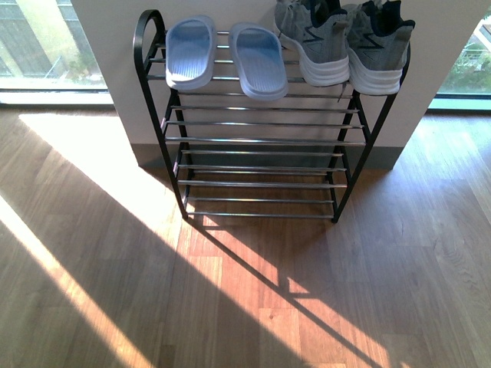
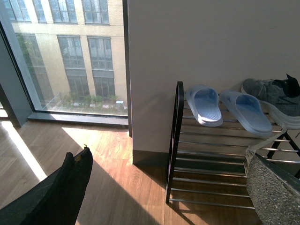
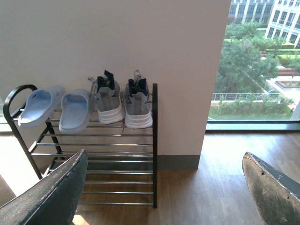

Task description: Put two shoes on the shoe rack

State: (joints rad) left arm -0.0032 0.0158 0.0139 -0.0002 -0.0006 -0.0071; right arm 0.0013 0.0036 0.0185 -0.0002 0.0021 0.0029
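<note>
Both shoes (image 1: 349, 46) sit on the shoe rack (image 1: 261, 142) (light, soft-knit, best gripped at the heel collar), right fingers (image 3: 269, 190) spread, left's state unclear.

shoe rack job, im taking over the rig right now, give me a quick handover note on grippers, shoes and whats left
Right gripper: open, empty, held back from the rack, fingers wide apart in the right wrist view.
Left gripper: holding nothing as far as shows; only two finger edges are in its view, so open or shut is unclear.
Both sneakers sit side by side on the top tier of the shoe rack, at its right end, heels facing out.
A pair of blue slippers takes the left part of the same tier.
Lower tiers hold nothing.
Done: both shoes placed. Left: apparently nothing but parking the arms.
</note>
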